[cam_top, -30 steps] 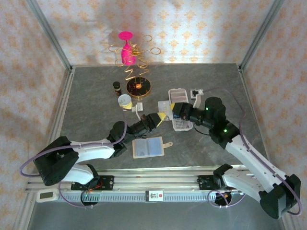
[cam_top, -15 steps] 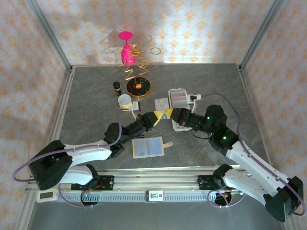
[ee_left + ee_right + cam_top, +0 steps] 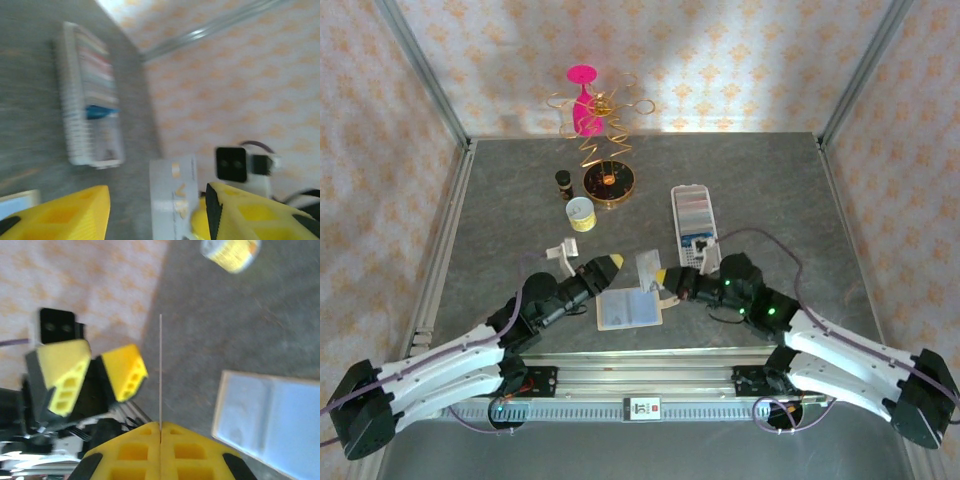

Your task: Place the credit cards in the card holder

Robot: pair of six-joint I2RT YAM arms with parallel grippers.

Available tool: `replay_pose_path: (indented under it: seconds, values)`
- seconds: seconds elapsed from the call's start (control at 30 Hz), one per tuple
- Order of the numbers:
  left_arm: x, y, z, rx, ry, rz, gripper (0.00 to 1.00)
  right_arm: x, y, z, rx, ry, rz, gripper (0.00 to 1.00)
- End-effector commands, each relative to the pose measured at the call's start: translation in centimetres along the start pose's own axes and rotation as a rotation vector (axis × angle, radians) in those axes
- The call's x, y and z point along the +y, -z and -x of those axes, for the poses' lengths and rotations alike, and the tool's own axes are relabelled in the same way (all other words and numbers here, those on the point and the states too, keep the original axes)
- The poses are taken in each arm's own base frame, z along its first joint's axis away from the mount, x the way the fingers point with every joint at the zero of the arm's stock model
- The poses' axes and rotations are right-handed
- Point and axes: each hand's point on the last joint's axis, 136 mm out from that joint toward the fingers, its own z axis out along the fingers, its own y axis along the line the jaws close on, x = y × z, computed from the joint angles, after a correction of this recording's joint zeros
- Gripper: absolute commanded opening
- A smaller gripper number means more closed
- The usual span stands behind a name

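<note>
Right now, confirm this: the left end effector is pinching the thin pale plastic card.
No. The right end effector pinches the thin pale plastic card, seen edge-on in the right wrist view; the left end effector stands open.

No text can be read anywhere. The pale credit card (image 3: 172, 200) carries yellowish marks in the left wrist view, too blurred to make out. The small yellow-and-white tub (image 3: 230, 252) has dark print on its label, smeared beyond reading. A small white plate (image 3: 642, 408) on the front rail bears marks too tiny to tell
</note>
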Motion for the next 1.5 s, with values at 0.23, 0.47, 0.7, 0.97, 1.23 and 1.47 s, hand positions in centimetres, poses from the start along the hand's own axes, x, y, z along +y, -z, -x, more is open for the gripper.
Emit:
replay_pose_path:
  seconds: [0.23, 0.47, 0.7, 0.97, 1.23, 1.47]
  values:
    - [13.9, 3.3, -4.0, 0.207, -0.279, 0.620, 0.60, -3.8, -4.3, -4.4, -0.025, -0.022, -0.111, 0.00]
    - [15.3, 3.1, -5.1, 0.274, -0.386, 0.749, 0.60, -5.4, -5.8, -5.1, -0.055, -0.022, -0.157, 0.00]
    - [14.8, 2.1, -5.9, 0.317, -0.414, 0.748, 0.60, -6.6, -6.2, -5.3, -0.069, -0.016, -0.188, 0.00]
    - [15.2, 1.6, -6.9, 0.365, -0.427, 0.765, 0.59, -7.3, -7.1, -5.9, -0.048, -0.003, -0.206, 0.00]
    - [15.9, 1.6, -7.4, 0.392, -0.449, 0.794, 0.50, -8.1, -7.5, -6.1, -0.053, -0.001, -0.224, 0.00]
    - [17.1, 2.1, -8.0, 0.418, -0.460, 0.830, 0.42, -8.6, -7.7, -6.5, -0.046, -0.007, -0.232, 0.00]
